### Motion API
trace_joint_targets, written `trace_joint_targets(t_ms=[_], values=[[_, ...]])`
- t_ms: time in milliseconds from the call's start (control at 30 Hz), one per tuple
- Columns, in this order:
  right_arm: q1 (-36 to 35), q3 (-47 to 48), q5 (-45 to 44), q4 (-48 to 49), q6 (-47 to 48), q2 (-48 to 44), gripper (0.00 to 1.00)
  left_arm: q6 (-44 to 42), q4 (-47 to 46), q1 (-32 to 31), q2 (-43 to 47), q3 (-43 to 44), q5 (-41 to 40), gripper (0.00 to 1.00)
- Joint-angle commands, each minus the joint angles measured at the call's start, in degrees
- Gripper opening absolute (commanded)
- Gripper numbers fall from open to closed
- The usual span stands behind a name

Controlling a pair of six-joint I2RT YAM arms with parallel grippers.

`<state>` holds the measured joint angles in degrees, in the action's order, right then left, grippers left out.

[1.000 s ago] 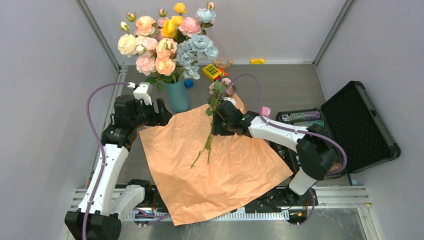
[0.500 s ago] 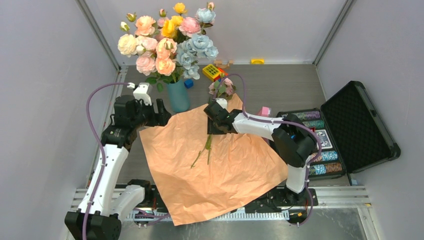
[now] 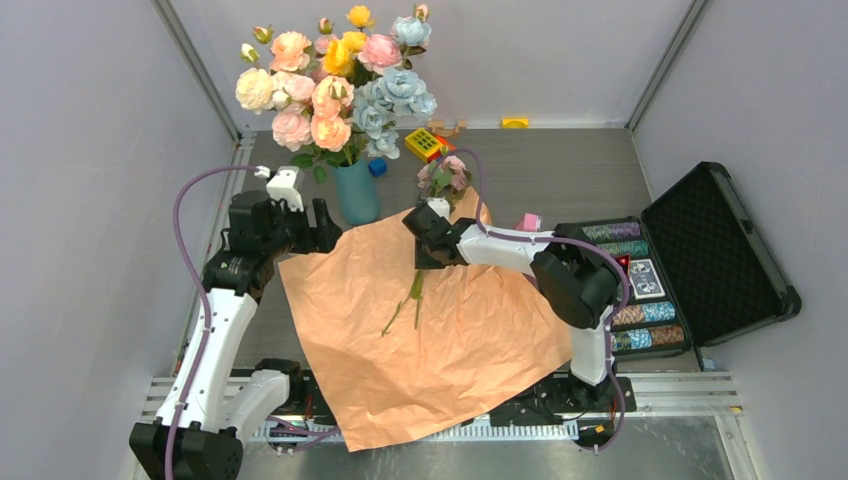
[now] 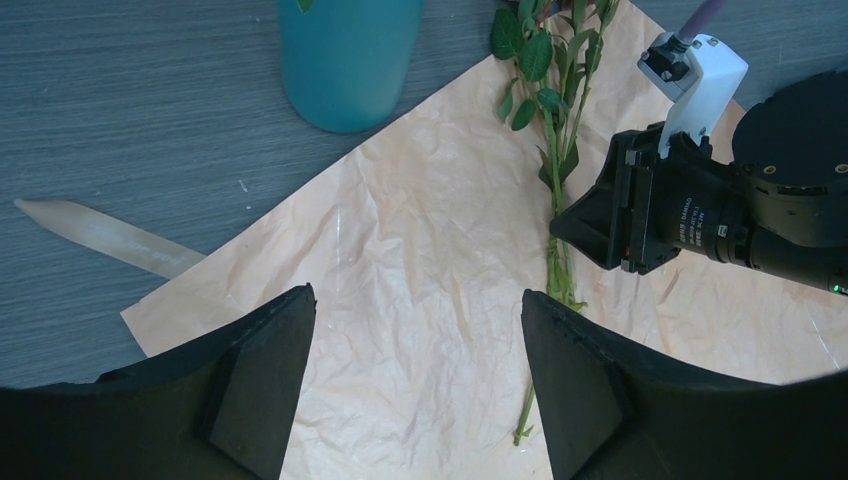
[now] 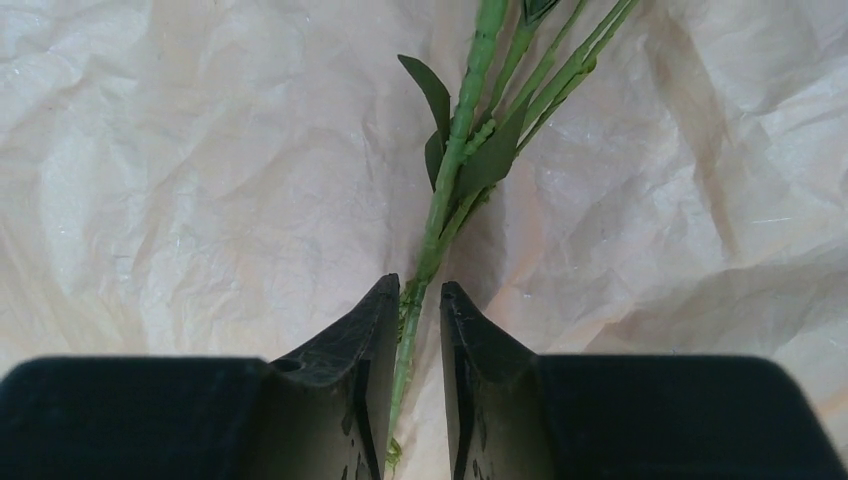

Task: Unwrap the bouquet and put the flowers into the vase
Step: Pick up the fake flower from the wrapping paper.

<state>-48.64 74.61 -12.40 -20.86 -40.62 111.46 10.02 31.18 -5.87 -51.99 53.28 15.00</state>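
Jaws of R gripper point(image 5: 417, 300) narrowed round flower stem point(image 5: 455, 150), seemingly unclamped.

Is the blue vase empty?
No, the vase holds a big bunch of pink, peach and blue blooms in the top view.

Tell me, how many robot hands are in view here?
2. The left hand sits open beside the teal vase, over the orange paper's edge. The right hand is over the paper, its fingers either side of the green flower stems.
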Motion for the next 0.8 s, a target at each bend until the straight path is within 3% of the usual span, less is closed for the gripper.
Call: trace_joint_targets(t_ms=[0,767], values=[[-0.14,2.55,-1.33,1.01,0.11,0.67,0.26,-0.70,-0.48,0.16,0.29,-0.20,-0.37,0.77],[-0.05,1.61,-3.45,0.65,-1.68,-1.88,0.08,-0.97,0.11,0.16,-0.62,-0.19,-0.49,0.78]])
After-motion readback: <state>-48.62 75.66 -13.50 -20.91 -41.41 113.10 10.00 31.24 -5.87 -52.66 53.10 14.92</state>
